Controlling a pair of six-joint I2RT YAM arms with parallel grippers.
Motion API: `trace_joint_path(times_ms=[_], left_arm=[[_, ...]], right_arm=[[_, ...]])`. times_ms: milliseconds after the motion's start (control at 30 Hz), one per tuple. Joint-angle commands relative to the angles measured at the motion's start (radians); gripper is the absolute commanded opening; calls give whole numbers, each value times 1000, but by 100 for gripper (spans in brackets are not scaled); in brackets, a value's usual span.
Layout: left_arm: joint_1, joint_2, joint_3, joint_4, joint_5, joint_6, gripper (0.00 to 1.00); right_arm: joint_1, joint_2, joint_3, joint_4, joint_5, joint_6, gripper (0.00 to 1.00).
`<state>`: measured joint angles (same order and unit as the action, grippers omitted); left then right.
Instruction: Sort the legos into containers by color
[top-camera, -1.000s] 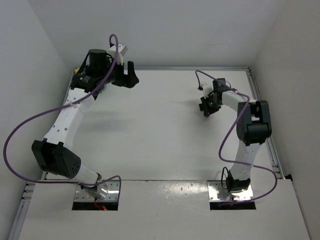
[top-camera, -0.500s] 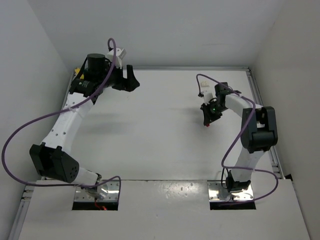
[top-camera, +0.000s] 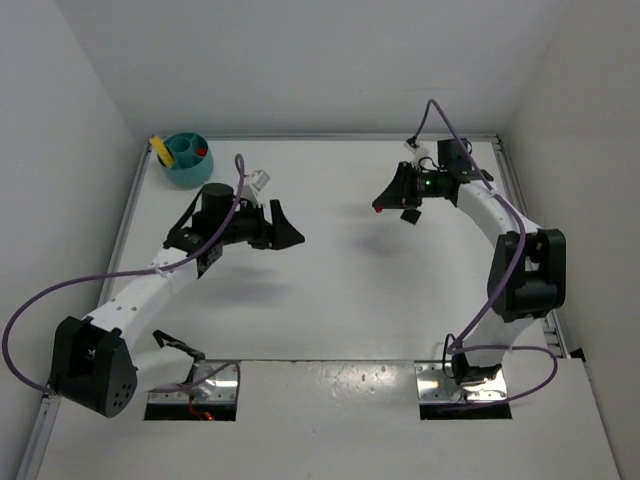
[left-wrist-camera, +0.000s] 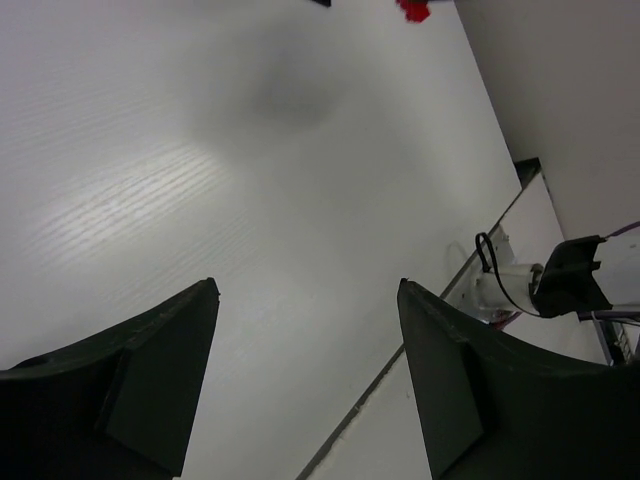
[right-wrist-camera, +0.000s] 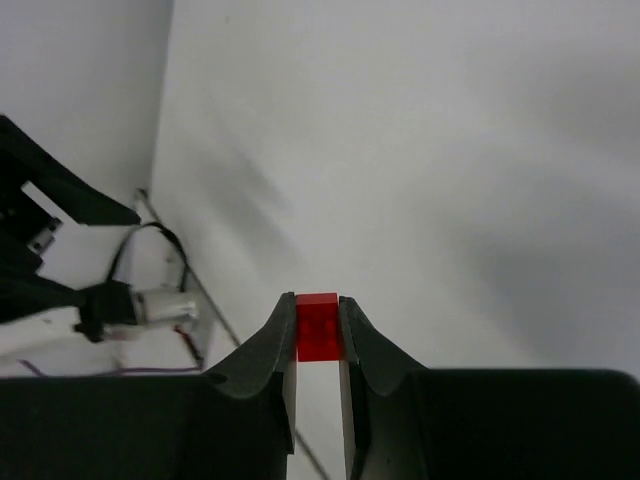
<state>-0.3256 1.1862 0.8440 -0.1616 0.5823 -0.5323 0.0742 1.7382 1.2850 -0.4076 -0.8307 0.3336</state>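
Observation:
The teal bowl stands in the far left corner of the table, with a yellow lego at its left rim and a red lego in a right compartment. My right gripper is shut on a small red lego, held between its fingertips above the table at the back right. The red lego also shows at the top edge of the left wrist view. My left gripper is open and empty, hovering over the table left of centre.
White walls close the table on the left, back and right. A metal rail runs along the right edge. Purple cables loop from both arms. The arm bases sit on plates at the near edge.
My left gripper swung away from the far left corner toward the middle, uncovering the teal bowl. My right gripper lifted and turned left with the red lego.

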Motion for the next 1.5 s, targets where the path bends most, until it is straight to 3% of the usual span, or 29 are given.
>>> trace_joint_path(times_ms=[0,67,200,300,533,967,1467], left_arm=[[-55,-44,13,97,-101,-67,78],[-102,-13,42,97,-122,-87,78],[-203,87,145,86,-227,-84,72],[-271,182,236,24,-335,-31,69],[-361,372,377,43,-305,-50,68],[-362,541,517,126,-211,-121,57],[-381,631,567,145,-257,-141,56]], right_arm=[[3,-77,-148,268,-62,424,2],[3,-106,-194,341,-15,520,0],[21,-115,-188,310,83,691,0],[39,-105,-144,207,154,691,0],[58,-134,-139,112,258,748,0],[67,-152,-171,70,306,824,0],[76,-152,-243,136,228,1048,0]])
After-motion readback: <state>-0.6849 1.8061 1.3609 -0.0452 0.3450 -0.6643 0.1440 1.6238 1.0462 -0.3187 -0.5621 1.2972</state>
